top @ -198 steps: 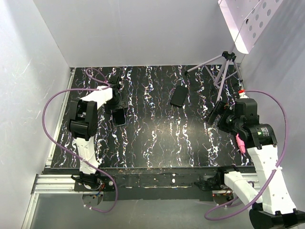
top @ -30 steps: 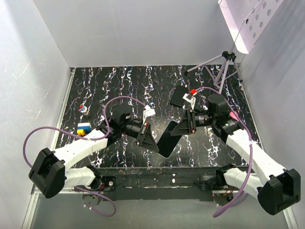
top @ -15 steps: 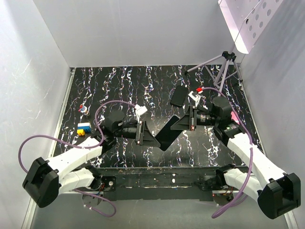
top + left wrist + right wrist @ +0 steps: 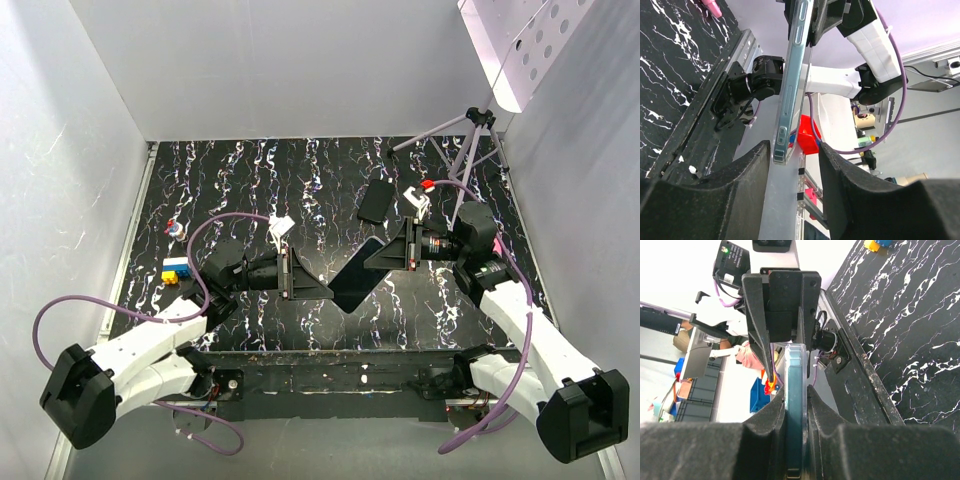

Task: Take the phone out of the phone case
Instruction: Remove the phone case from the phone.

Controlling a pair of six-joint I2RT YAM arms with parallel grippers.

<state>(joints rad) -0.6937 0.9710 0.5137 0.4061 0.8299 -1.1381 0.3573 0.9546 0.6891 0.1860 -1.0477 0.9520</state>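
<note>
Phone [image 4: 358, 272] hung tilted above the surface [image 4: 250, 180], clenched edge-on in the right claw [image 4: 375, 260]. Left claw [image 4: 328, 292] straddled its other end, released, touching neither face.

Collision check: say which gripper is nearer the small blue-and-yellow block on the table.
Left. The left gripper is right of the block, mid-table; the right gripper lies beyond it, farther right.
</note>
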